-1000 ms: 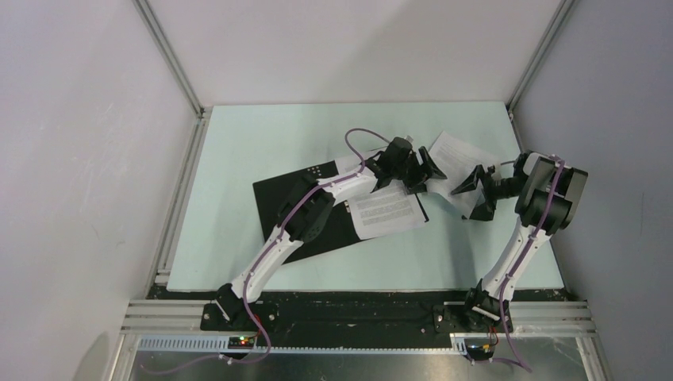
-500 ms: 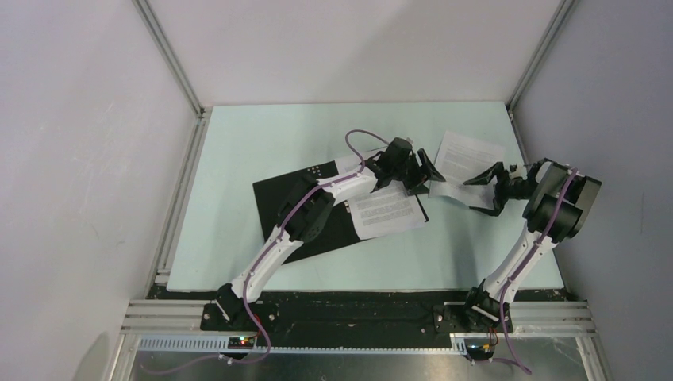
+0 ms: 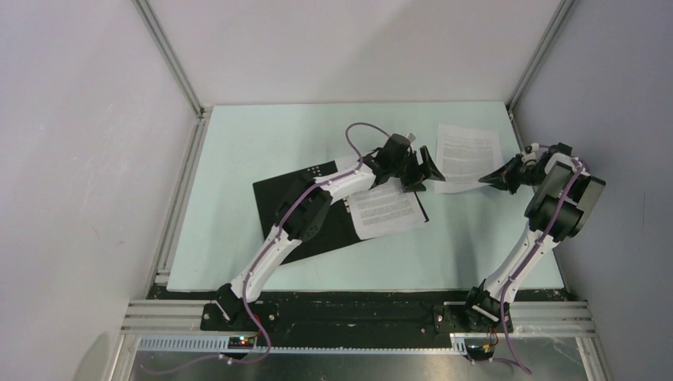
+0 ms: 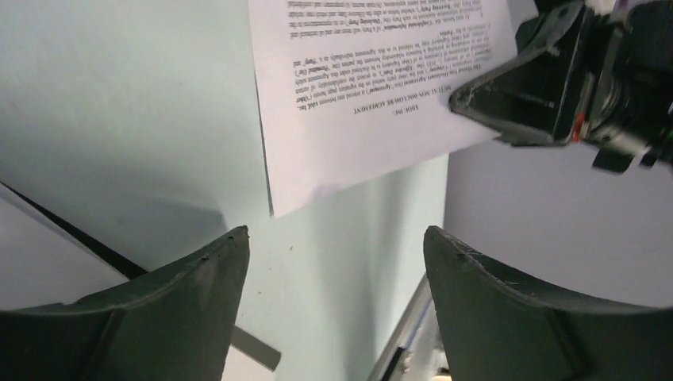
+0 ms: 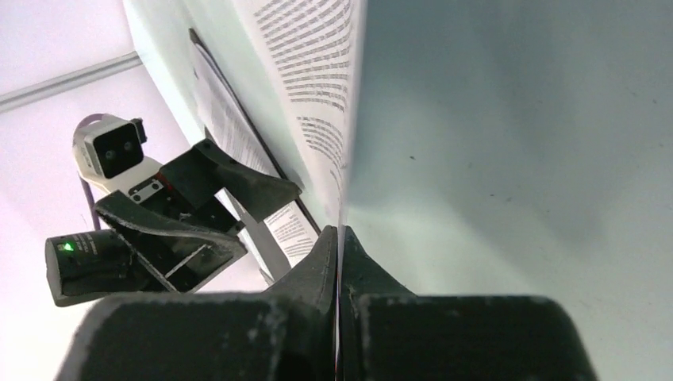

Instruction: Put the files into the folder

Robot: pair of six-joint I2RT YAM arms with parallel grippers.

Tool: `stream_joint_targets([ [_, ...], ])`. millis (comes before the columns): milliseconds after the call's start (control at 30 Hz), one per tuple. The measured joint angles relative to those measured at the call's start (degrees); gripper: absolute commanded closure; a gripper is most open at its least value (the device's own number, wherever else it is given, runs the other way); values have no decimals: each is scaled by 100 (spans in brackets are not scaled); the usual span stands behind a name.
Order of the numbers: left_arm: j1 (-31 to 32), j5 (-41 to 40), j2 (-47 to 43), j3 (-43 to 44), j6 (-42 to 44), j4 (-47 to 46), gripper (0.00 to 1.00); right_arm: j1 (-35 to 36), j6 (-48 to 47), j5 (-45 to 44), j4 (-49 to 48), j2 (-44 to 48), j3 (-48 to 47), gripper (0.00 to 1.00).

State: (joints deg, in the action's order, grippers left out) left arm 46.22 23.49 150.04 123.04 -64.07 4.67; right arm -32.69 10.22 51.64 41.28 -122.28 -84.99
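Paper is the story here: the right gripper (image 3: 490, 176) is pinching 1 printed sheet (image 3: 467, 151) by its lower right edge, in the upper right of the top view. Its own wrist camera is showing both fingers pressed together on the paper's edge, with the text running away up the frame. That sheet is lying on the pale green table (image 3: 262, 143), just right of the folder (image 3: 274, 202) and apart from it, its long axis running nearly straight up and down the overhead frame. Whether the pinched edge is lifted off the surface, I cannot tell.

The folder is lying open, black inside up, left of centre, and a 2nd sheet (image 3: 385, 210) is already resting on its right half.

The left gripper (image 3: 422, 173) is hovering between the 2, jaws spread wide and holding nothing. Its wrist view is showing the held sheet's near corner just beyond the open fingertips.

The coming move is turning on this, as I read it: the folder is lying down and to the left of the right gripper, with the left gripper in between. The right arm is holding the paper, but the left arm is nearer the folder, so a hand-over or a drag past it is looking likely.
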Motion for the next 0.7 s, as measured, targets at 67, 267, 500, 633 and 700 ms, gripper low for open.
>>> stream_joint_targets([
  [67, -79, 146, -122, 13, 411, 46, 11, 15, -151, 4, 181, 4, -229, 100],
  [267, -734, 575, -1075, 13, 1663, 326, 7, 310, -575, 35, 1010, 221, -1196, 100],
  [500, -2076, 664, -3101, -778, 3005, 804, 5, 1405, -717, 168, 1528, 688, -3268, 100],
  [633, -2752, 669, -4094, -1655, 3528, 1147, 3, 2186, -345, 302, 1471, 603, -4404, 100],
  [700, -3034, 686, -4387, -2061, 3718, 1340, 1, 2592, -199, 350, 1401, 450, -4962, 100],
])
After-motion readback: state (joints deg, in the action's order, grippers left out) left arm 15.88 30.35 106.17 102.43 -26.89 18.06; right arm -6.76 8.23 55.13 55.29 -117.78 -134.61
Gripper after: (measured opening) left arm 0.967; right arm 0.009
